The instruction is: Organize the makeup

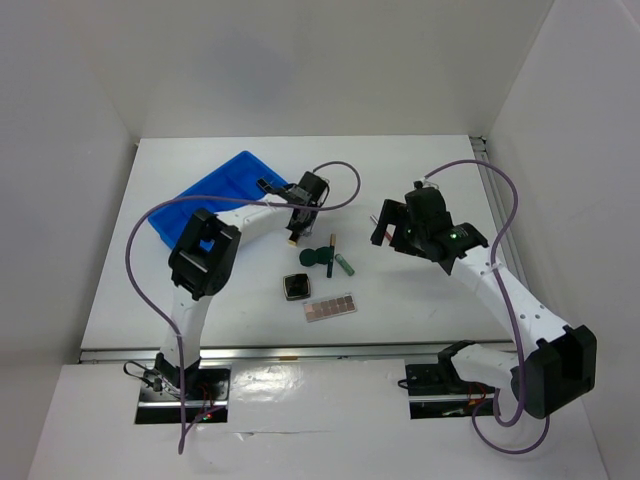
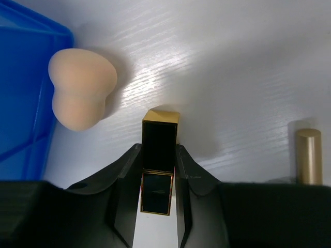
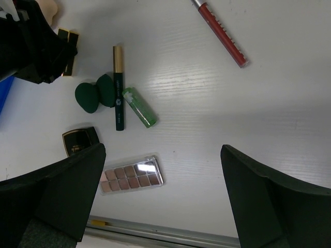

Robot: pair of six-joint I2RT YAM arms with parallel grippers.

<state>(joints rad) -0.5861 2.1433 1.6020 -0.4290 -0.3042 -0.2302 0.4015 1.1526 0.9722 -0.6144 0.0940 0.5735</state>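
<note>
Clamped between the fingers of the left gripper (image 2: 158,155), one black-gold lipstick tube (image 2: 159,137) is held by its flat sides over the table (image 2: 232,67), just beside the corner of the blue tray (image 2: 20,72); whether its far end touches the table cannot be told. It is judged stiff, light and glossy, so likely to slip unless gripped mid-body, as here. Just beyond it one beige sponge (image 2: 80,95) is seen, judged soft and best pinched gently at its waist, and the dark pencil's gold end (image 2: 309,155) is seen to the right. The right gripper (image 3: 163,150) is spread wide and holds nothing. Beneath it are counted one eyeshadow palette (image 3: 132,174), one square compact (image 3: 78,139), one dark green sponge (image 3: 93,95), one dark pencil (image 3: 118,88), one green tube (image 3: 139,107) and, farthest, one red pencil (image 3: 221,35).
</note>
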